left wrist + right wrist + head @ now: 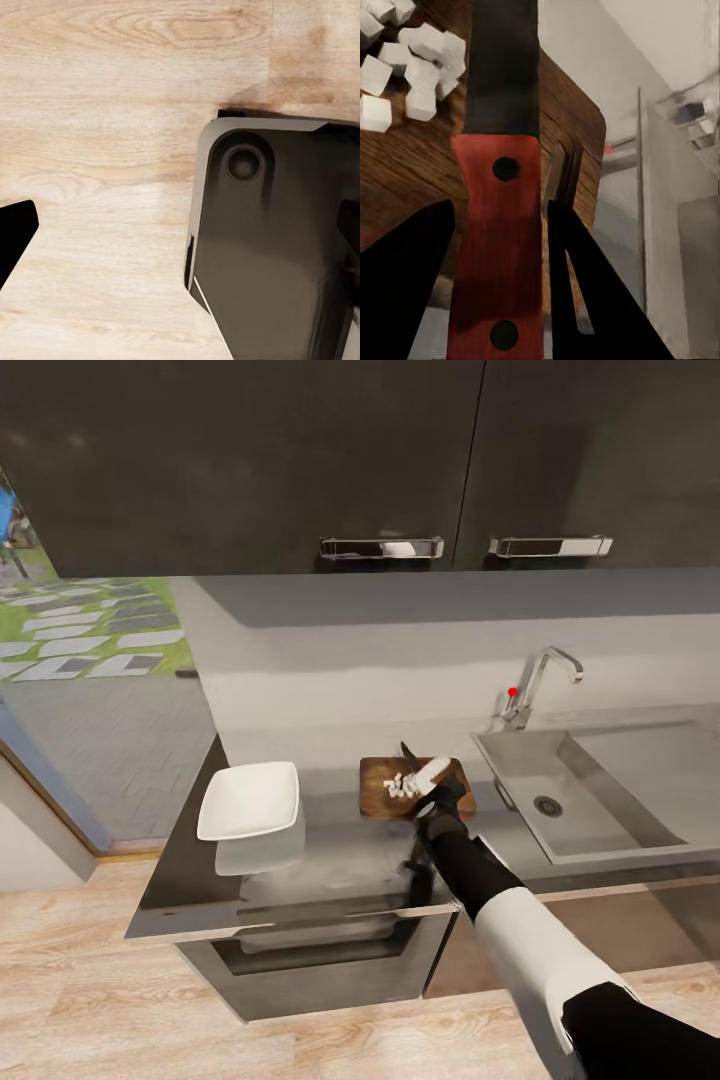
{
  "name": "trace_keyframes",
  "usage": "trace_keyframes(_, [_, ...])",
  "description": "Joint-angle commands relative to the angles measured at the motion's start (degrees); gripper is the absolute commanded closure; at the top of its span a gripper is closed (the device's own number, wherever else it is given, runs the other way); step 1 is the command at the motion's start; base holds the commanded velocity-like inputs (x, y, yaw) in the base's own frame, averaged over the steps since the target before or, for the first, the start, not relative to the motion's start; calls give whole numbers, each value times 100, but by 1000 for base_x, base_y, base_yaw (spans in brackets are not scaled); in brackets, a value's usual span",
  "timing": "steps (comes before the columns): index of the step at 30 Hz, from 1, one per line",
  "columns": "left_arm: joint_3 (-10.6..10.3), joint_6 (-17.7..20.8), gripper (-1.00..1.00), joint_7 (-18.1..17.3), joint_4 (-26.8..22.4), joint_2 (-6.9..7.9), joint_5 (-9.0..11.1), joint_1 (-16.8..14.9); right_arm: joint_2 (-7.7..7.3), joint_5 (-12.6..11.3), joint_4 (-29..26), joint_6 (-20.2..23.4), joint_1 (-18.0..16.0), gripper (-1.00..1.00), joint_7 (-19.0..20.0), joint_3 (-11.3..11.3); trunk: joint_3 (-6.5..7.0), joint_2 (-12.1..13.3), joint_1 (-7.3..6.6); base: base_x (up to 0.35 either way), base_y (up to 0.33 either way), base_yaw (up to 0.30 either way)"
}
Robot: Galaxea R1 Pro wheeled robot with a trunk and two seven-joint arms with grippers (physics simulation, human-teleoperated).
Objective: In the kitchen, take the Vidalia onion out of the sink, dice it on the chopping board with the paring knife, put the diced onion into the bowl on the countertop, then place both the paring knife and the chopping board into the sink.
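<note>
Over the chopping board (378, 792) on the bench we've got the right gripper (499, 247), jaws clamped on the paring knife (499, 225) handle, blade running away along the jaws w/ diced onion (403, 786) beside it, bowl (250, 800) off to the left, sink (640, 780) to the right.
</note>
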Motion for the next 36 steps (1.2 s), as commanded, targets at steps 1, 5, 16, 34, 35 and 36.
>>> trace_keyframes(1, [-49,-15,-100,50,-10,9,60,1,0,-13,-230,36,-5,100,-10,-363,-10,-10,4,0,0,0])
trace_keyframes(5, [-49,-15,-100,50,-5,9,60,1,-10,-210,-960,43,-4,100,15,-1404,-10,-10,4,0,0,0])
trace_keyframes(16, [-49,-15,-100,50,-11,9,51,1,-165,-1173,-1225,27,-4,100,1057,-1686,-10,-10,4,0,-1,0])
trace_keyframes(34, [-49,-20,-100,50,-1,9,51,1,-155,-1163,-1222,210,-5,100,1059,-1687,-10,-10,4,0,-114,91])
trace_keyframes(35, [-49,-21,-100,50,6,9,51,1,-156,-1163,-1222,210,-5,100,1059,-1690,-10,-10,4,0,-108,14])
trace_keyframes(36, [-50,-22,-100,50,6,9,51,1,-158,-1163,-1219,211,-6,100,1059,-1692,-10,-10,4,0,-108,7])
